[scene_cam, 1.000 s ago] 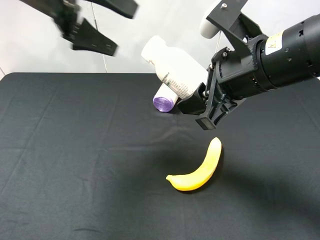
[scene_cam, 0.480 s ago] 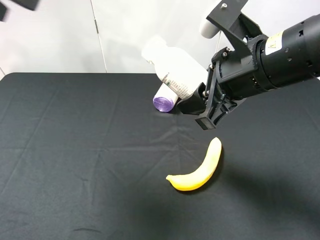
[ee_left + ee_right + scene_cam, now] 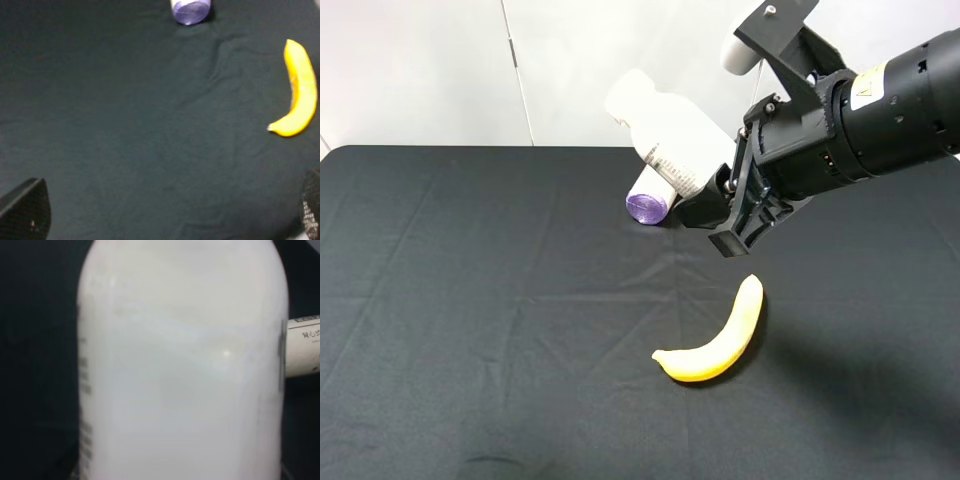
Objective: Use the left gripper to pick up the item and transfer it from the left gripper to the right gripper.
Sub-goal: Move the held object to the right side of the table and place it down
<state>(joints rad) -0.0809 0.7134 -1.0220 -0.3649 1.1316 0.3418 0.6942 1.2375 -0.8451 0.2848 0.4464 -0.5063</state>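
The right end effector is clenched on the tilted white bottle (aloft, above the worktop); the left end effector stands released, fingers wide apart.

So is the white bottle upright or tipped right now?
Tipped: the bottle slants in the air, cap end up and leftward, base end clamped in the right gripper.

Blurred bottle overfills right wrist view; roll half hidden behind it.

Yellow banana on black cloth; purple-ended white roll lying farther back, apart.
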